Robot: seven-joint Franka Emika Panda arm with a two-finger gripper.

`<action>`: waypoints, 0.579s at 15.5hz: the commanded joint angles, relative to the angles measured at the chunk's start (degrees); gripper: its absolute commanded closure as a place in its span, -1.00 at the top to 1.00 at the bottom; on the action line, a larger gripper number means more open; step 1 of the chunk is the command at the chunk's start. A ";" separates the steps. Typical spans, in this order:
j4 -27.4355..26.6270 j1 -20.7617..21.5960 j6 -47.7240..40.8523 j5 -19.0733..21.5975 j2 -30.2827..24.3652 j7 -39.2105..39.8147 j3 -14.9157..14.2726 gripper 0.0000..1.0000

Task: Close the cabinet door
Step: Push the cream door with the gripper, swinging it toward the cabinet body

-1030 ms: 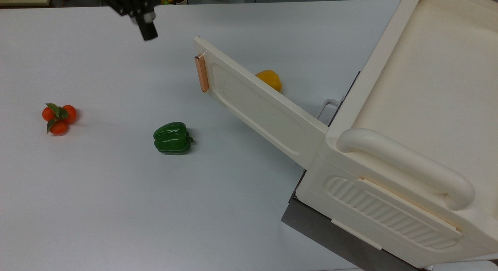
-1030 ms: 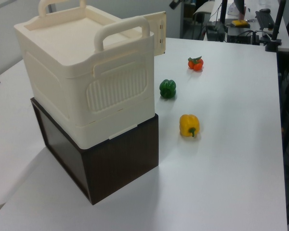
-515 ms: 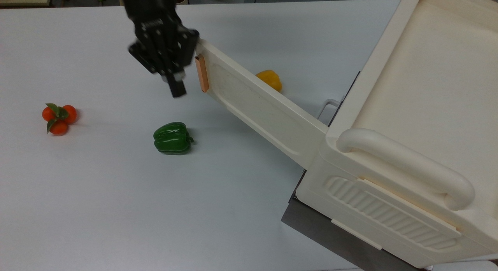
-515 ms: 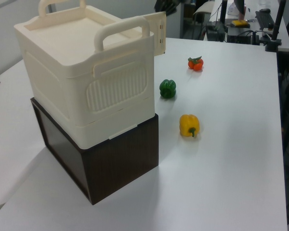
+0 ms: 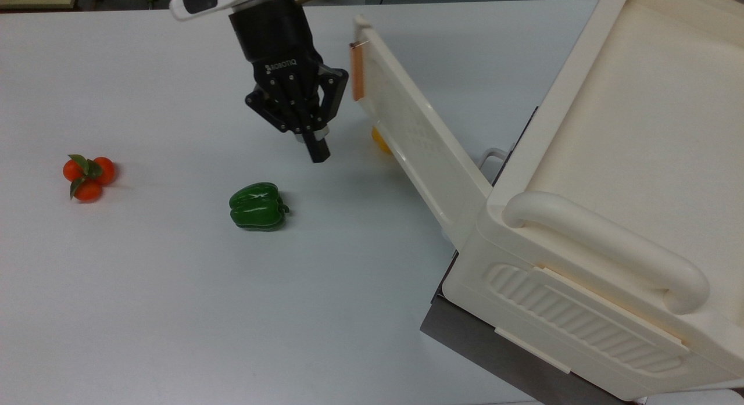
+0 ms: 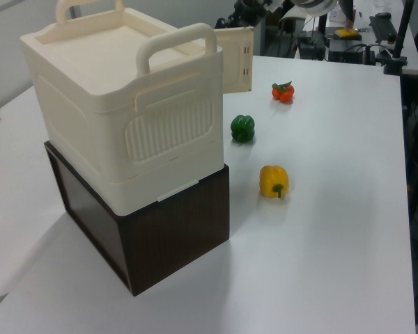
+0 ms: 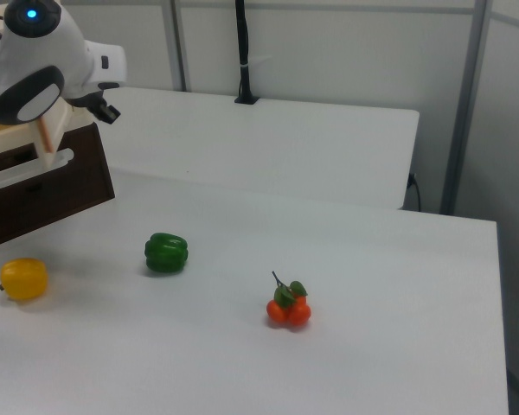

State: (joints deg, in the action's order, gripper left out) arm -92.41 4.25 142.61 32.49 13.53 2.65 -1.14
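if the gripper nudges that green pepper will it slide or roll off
The green pepper looks lobed and squat, lying on its side on the table, so it would probably rock or wobble rather than roll far. Its glossy skin and the smooth tabletop suggest it may also slide easily. It looks light, possibly a plastic toy.

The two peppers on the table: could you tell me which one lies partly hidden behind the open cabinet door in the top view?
The yellow pepper: a sliver peeks past the cabinet door, while the green pepper lies fully exposed.
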 commanded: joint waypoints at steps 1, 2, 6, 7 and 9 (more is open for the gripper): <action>-0.75 0.32 -5.41 0.47 -1.93 -0.54 2.28 -1.00; -0.75 0.32 -5.50 0.47 -2.02 -0.54 3.16 -1.00; -0.75 0.32 -5.59 0.29 -1.93 -0.45 7.03 -1.00; -0.75 0.32 -5.59 0.20 -1.93 -0.45 7.90 -1.00; -0.75 0.41 -5.59 0.20 -1.93 -0.54 9.23 -1.00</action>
State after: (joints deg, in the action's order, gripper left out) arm -92.34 4.74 138.33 32.49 12.81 2.65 6.48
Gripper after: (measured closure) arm 0.991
